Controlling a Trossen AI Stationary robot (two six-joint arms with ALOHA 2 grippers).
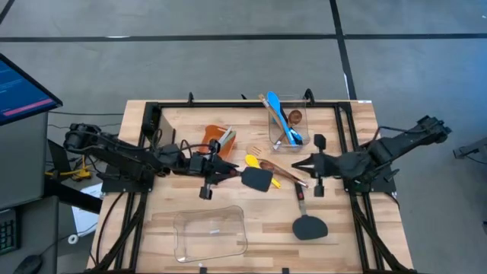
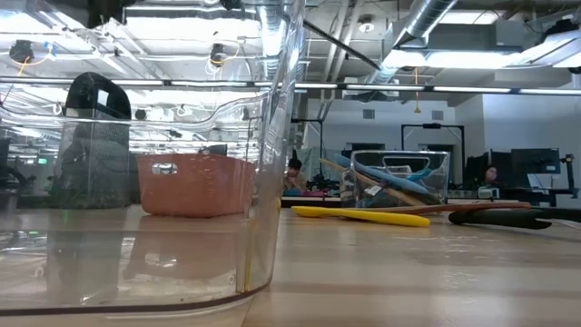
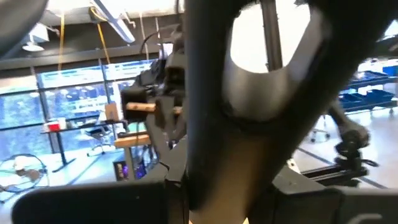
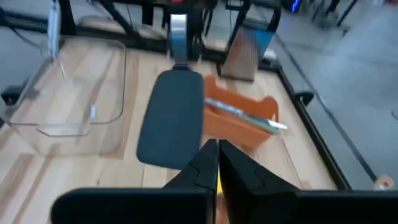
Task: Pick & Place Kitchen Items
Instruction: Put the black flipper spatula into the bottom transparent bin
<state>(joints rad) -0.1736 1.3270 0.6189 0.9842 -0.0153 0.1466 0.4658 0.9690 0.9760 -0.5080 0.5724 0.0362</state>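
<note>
Chiefly at risk: the black flat-bladed spatula with a metal shank [image 4: 171,118], held up above mid-desk; it could twist if nudged.
Cause: the right end effector [image 4: 217,158] is pinched fully closed just short of the blade, apparently on nothing.
Left end effector [image 1: 217,169]: at the shank's other end, holding it.
Snag hazard: the yellow plastic spoon [image 1: 262,167] crosses beneath.
In the way: the orange rectangular plastic bin [image 4: 239,124] behind the blade.
Other: a clear plastic tray [image 1: 211,232] along the desk [image 1: 358,243] edge nearest the low camera.
</note>
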